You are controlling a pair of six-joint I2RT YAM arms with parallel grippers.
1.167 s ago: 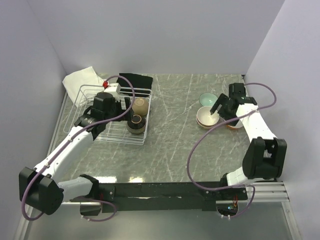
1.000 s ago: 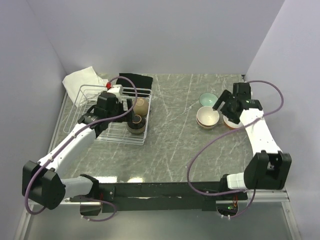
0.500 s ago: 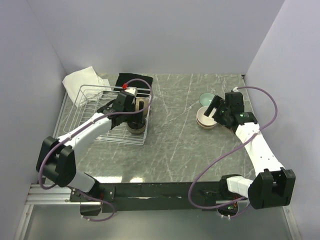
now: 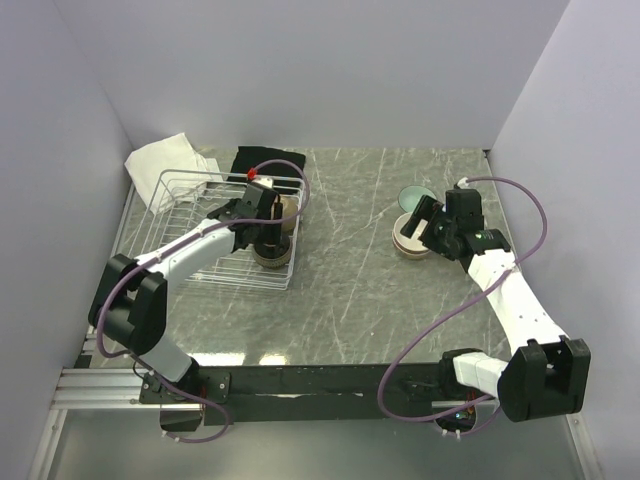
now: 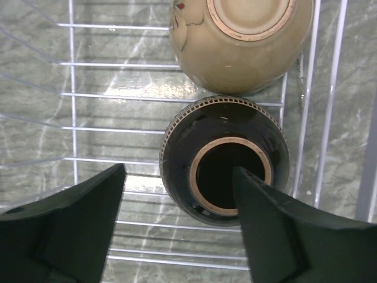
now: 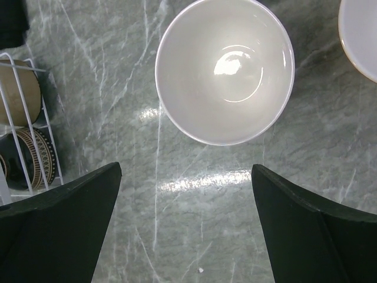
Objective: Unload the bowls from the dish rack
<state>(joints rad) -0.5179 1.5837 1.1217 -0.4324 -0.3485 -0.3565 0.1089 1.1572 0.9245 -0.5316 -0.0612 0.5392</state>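
Glossy ribbed bowl (image 5: 225,160), white wire rack (image 5: 118,63)

Dish rack (image 4: 175,195) sits upper left on the counter (image 4: 340,290), rear bowl (image 4: 285,207) just behind front bowl (image 4: 270,252) in its right end. More bowls (image 4: 410,195) cluster centre-right.

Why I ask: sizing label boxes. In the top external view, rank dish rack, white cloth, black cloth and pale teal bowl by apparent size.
1. dish rack, clearly largest.
2. white cloth.
3. black cloth; the rack hides an edge of each cloth, so this pair is less sure.
4. pale teal bowl, smallest.
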